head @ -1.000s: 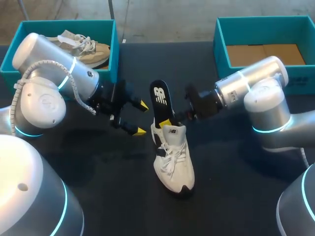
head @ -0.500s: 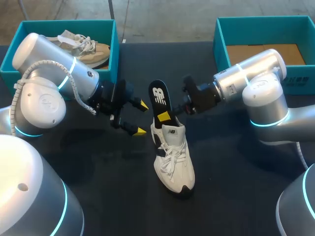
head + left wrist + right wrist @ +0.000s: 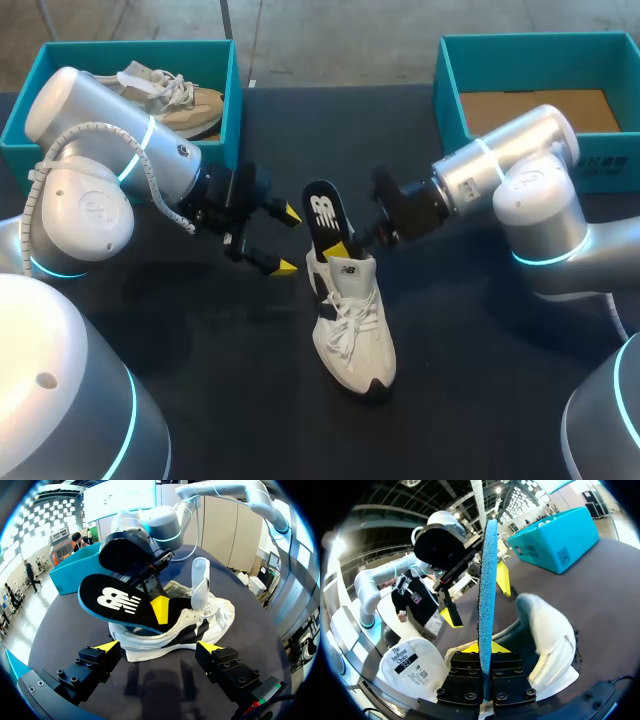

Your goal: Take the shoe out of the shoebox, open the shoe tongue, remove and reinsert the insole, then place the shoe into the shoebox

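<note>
Here, insole (image 3: 323, 208) pinched in right claw (image 3: 343, 246), standing out of white shoe (image 3: 354, 335)

The shoe (image 3: 355, 330) is white with black trim, its insole (image 3: 326, 213) black with a white mark and blue edge; shoeboxes (image 3: 232, 95) teal, table (image 3: 480, 350) black.

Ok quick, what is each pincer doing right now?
Left pincer: open, holding nothing.
Right pincer: closed on the black insole with a blue underside.
</note>
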You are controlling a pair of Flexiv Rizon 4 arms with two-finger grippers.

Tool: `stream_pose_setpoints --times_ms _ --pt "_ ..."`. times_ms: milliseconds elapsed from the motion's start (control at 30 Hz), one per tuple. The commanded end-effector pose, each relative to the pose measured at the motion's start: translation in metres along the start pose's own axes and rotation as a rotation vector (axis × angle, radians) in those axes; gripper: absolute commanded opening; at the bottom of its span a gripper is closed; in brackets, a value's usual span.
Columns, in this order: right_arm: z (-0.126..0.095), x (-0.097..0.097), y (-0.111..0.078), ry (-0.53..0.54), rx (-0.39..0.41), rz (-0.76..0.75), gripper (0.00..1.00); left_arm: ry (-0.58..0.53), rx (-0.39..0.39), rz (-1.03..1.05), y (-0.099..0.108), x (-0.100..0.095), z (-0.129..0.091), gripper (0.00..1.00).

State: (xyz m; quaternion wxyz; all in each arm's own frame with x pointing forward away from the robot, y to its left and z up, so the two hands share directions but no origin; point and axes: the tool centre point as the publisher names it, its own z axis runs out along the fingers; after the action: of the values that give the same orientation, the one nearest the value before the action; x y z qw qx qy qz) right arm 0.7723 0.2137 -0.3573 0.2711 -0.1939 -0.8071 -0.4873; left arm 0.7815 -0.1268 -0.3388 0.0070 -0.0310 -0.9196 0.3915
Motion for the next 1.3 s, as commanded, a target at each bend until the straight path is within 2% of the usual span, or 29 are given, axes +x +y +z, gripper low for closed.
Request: stream_pose_setpoints --times_ms 33,200,233,333,500,700,767,833,1300 --pt "0.002 0.006 -0.013 -0.008 -0.010 0.016 0.00 -0.001 -0.002 0.000 0.000 0.000 0.001 1.00" --pt "0.002 0.007 -0.011 -0.010 -0.019 0.013 0.00 -0.001 -0.002 0.000 0.000 0.000 0.001 1.00" --pt "0.002 0.007 -0.008 -0.016 -0.020 0.003 0.11 -0.001 -0.002 0.000 0.000 0.000 0.001 1.00" --pt "-0.001 0.007 0.001 -0.029 -0.022 -0.019 0.24 -0.001 -0.002 0.000 0.000 0.000 0.001 1.00" --pt "-0.003 0.003 0.015 -0.038 -0.014 -0.048 0.33 -0.001 -0.002 0.000 0.000 0.000 0.001 1.00" --pt "-0.004 -0.005 0.029 -0.041 -0.016 -0.073 0.27 -0.001 -0.002 0.000 0.000 0.000 0.001 1.00" --pt "-0.004 -0.006 0.030 -0.045 -0.005 -0.074 0.18 -0.001 -0.002 0.000 0.000 0.000 0.001 1.00" --pt "-0.004 -0.008 0.028 -0.045 -0.002 -0.070 0.00 -0.001 -0.002 0.000 0.000 0.000 0.001 1.00" --pt "0.001 0.006 -0.003 -0.040 0.004 0.007 0.00 -0.001 -0.002 0.000 0.000 0.000 0.001 1.00"
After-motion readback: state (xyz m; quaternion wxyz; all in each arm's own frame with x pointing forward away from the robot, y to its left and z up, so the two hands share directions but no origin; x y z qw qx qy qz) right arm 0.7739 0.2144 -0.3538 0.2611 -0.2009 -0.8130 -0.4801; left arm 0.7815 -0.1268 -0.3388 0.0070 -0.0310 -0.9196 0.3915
